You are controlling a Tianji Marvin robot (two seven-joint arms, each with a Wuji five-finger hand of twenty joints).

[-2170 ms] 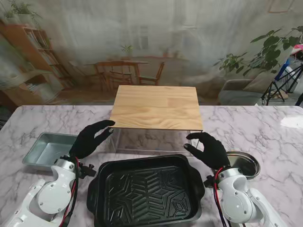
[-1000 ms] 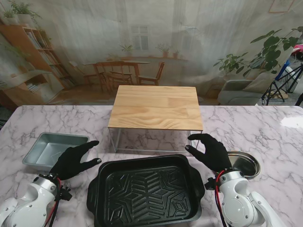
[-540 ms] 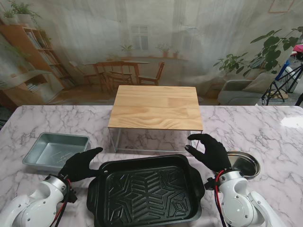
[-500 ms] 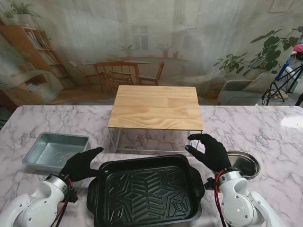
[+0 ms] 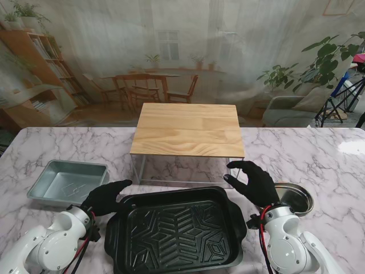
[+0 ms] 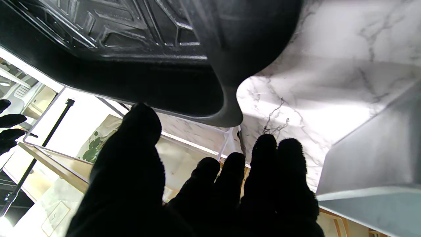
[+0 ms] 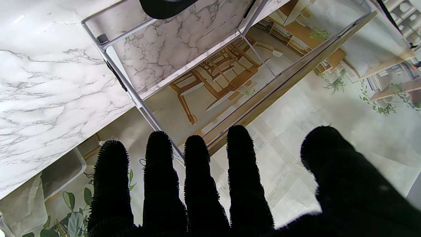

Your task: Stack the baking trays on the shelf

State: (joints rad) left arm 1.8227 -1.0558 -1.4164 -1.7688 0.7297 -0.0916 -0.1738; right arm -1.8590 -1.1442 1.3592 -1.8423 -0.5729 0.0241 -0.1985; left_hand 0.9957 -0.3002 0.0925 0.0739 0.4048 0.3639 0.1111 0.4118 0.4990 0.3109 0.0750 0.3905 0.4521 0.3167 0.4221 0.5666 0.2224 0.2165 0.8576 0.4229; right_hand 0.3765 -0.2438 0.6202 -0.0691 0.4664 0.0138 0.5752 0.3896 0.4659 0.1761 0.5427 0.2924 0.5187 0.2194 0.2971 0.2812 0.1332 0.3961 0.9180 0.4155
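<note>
While both hands hover: one black tray (image 5: 177, 231), one silver tray (image 5: 65, 181), one shelf (image 5: 187, 129).

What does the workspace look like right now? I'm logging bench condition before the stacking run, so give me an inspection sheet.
Surface: marble table, no spills seen.
Job's things: black baking tray nearest me; silver tray at left; wooden-topped shelf behind, nothing on top.
Clutter: round metal pan at right.
Hands: left hand open at the black tray's left rim, contact unclear; right hand open, hovering beside the shelf's right front leg.
Cables: red and black wires at both wrists.
Surroundings: printed room backdrop; tripod far right.
</note>
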